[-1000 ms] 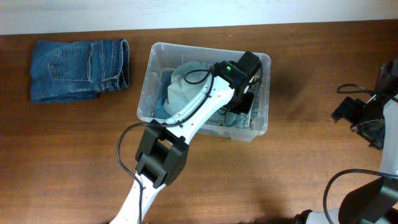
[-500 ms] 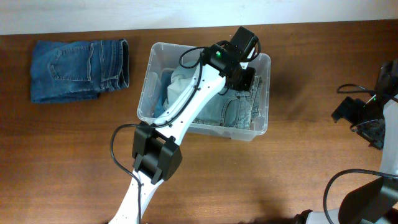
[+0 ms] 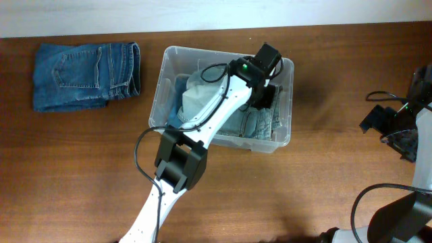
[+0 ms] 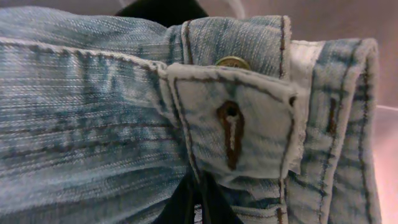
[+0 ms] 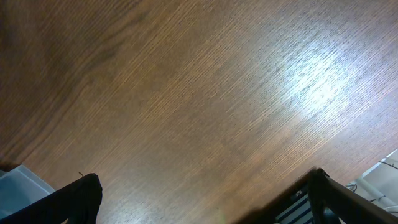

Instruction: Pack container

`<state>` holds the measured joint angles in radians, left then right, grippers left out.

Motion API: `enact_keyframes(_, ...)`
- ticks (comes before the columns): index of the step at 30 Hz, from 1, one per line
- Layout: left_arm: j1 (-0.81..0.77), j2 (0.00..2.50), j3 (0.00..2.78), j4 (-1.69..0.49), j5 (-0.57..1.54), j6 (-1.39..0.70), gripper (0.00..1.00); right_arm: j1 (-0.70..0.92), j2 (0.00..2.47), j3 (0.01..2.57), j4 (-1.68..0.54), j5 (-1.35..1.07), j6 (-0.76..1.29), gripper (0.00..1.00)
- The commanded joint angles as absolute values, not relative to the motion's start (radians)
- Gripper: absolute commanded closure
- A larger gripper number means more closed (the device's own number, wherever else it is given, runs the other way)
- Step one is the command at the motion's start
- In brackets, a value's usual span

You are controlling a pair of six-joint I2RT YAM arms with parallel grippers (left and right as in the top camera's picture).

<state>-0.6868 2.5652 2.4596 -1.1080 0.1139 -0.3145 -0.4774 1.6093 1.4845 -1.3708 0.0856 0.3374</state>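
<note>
Wood table [image 3: 81, 169], container [image 3: 158, 101] sitting at back centre, clear walls, long side across. Left arm [image 3: 216, 115] reaches diagonally over its front wall into the right half. Folded dark blue jeans [image 3: 84, 75] lie on the table left of the container, apart from it. Inside the container: a pale garment [image 3: 196, 98] on the left, light-wash jeans [image 3: 253, 125] on the right. Left tool [image 4: 198, 199] is down in the container on the light-wash jeans, fingers together at the waistband; can't tell if any cloth is pinched. Right tool [image 5: 205, 177] is well off to the right over bare table, fingers wide apart, holding nothing. Left wrist view shows a brass button [image 4: 232, 61] just above the buttonhole [image 4: 231, 130].
</note>
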Motion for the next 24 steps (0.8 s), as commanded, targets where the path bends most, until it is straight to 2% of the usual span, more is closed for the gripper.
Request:
enact_keyframes(1, -0.688, 2.578, 2.483, -1.097, 0.132, -0.320, 0.93, -0.478, 1.609, 1.484, -1.370, 0.087, 0.346, 0.02)
enact_keyframes(12, -0.620, 2.577, 2.706, -1.090, 0.131, -0.321, 0.93, -0.478, 1.609, 1.484, -1.370, 0.087, 0.346, 0.02)
enact_keyframes(24, -0.542, 2.583, 2.719, -1.055, 0.089, -0.321, 0.93, -0.478, 1.609, 1.484, -1.370, 0.087, 0.346, 0.01)
